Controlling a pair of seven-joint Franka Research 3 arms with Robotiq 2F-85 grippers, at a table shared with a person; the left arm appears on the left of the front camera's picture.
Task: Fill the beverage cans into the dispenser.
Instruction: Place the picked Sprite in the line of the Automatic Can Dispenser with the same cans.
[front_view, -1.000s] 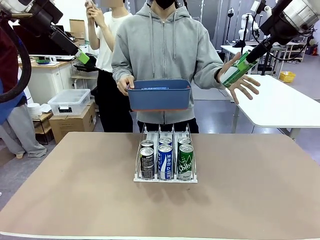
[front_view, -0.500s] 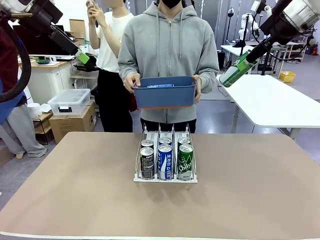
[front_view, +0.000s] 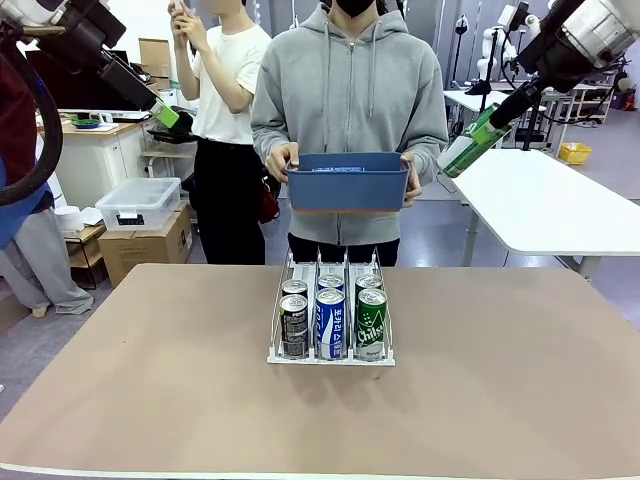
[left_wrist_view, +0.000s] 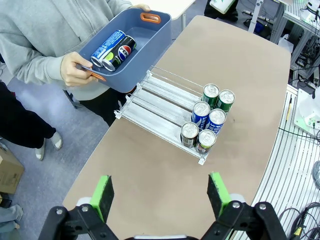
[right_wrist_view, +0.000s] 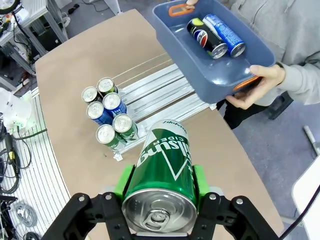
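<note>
My right gripper (front_view: 478, 128) hangs high at the right, shut on a green beverage can (front_view: 462, 148) that tilts down to the left; the same can (right_wrist_view: 162, 165) sits between green pads (right_wrist_view: 122, 181). At the upper left my left gripper (front_view: 165, 114) is raised and open, with nothing between its fingers (left_wrist_view: 103, 192). The white wire dispenser (front_view: 330, 352) stands mid-table with several cans at its near end: black (front_view: 294, 325), blue-and-white (front_view: 330, 322) and green (front_view: 371, 320) in front. Its far ends (left_wrist_view: 155, 92) are bare.
Across the table a person in a grey hoodie holds a blue bin (front_view: 347, 190) with both hands, just behind the dispenser. In the bin (right_wrist_view: 200, 65) lie a black can (right_wrist_view: 206, 36) and a blue one (right_wrist_view: 225, 34). A second person stands behind, at the left.
The person's hand left the green can and went back to the bin's handle. The person and bin shifted to the right. Both grippers stayed put.
</note>
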